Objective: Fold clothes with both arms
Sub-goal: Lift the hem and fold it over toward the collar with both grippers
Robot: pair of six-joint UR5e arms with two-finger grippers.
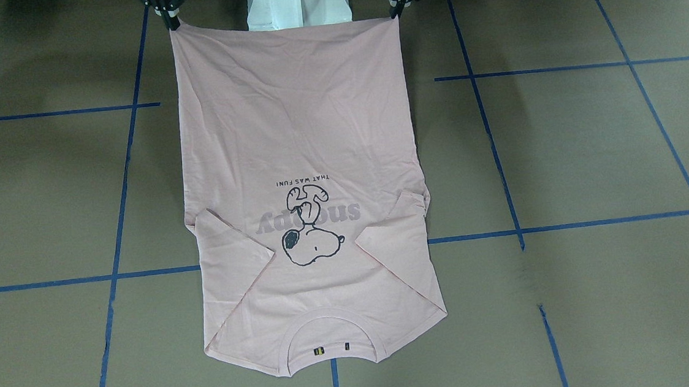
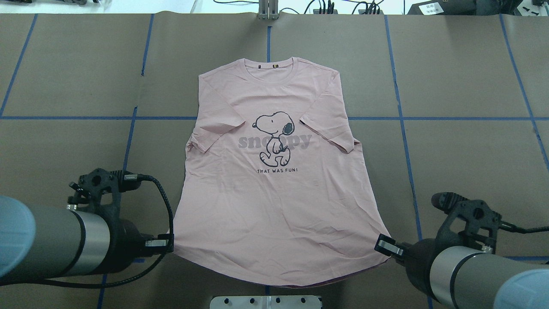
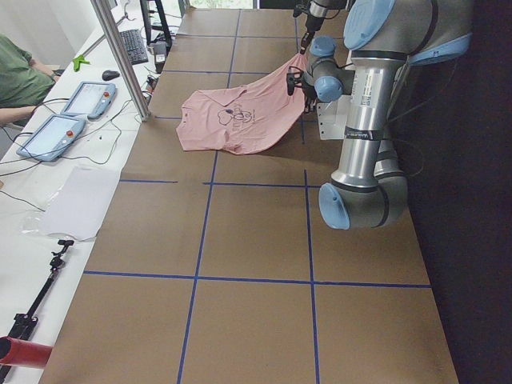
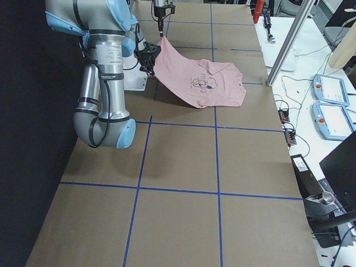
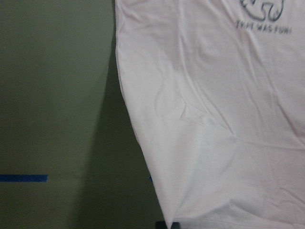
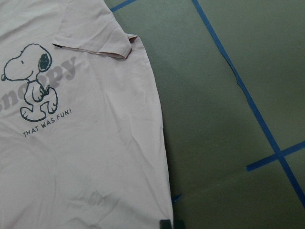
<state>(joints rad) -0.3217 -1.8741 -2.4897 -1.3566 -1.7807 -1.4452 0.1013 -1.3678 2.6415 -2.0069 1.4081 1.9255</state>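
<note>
The pale pink T-shirt (image 2: 274,180) lies front up on the brown table, its collar at the far side and both sleeves folded in over the chest. The cartoon dog and "snoopy" print (image 2: 274,139) face up. My left gripper (image 2: 169,245) is shut on the left hem corner. My right gripper (image 2: 384,247) is shut on the right hem corner. In the front-facing view the left gripper (image 1: 395,10) and the right gripper (image 1: 172,24) hold the hem stretched between them. The side views show the hem (image 3: 294,72) lifted off the table while the collar end rests on it.
The white pedestal (image 2: 266,301) stands just behind the hem, between the arms. Blue tape lines (image 2: 450,118) cross the table. A metal post (image 3: 120,56), two pendants (image 3: 68,116) and a seated person (image 3: 16,80) are past the far edge.
</note>
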